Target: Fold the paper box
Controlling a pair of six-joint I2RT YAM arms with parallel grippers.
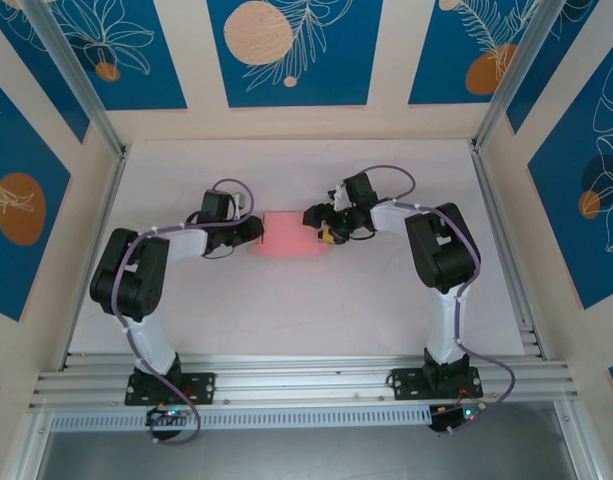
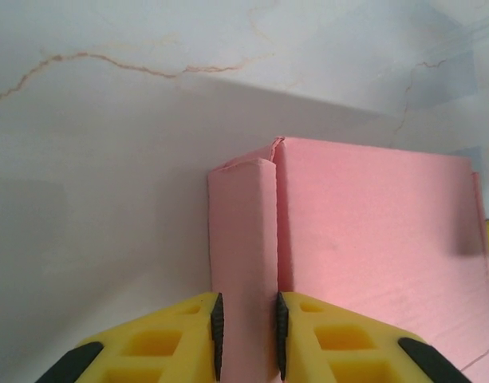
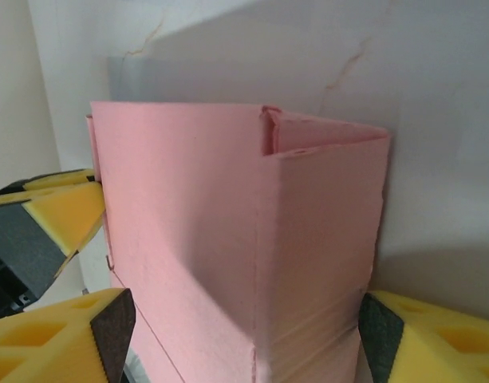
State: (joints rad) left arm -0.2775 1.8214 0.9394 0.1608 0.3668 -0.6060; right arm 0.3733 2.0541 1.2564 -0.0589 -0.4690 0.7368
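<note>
Top external: the pink paper box (image 1: 286,236) lies mid-worktop (image 1: 316,310), long way across, caught between both arms. The left gripper (image 2: 248,335) is closing on the box's narrow end flap, likely to tuck it in. The right gripper (image 3: 244,335) stands wide, straddling the opposite end, probably bracing the box. Whether its pads (image 3: 112,327) press, cannot tell.

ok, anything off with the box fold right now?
The pink paper box has one untidy corner: the folded edges there don't meet flush, leaving a small ragged gap. It sits beside the flap inside the left pincer. Nothing else stands out.
</note>
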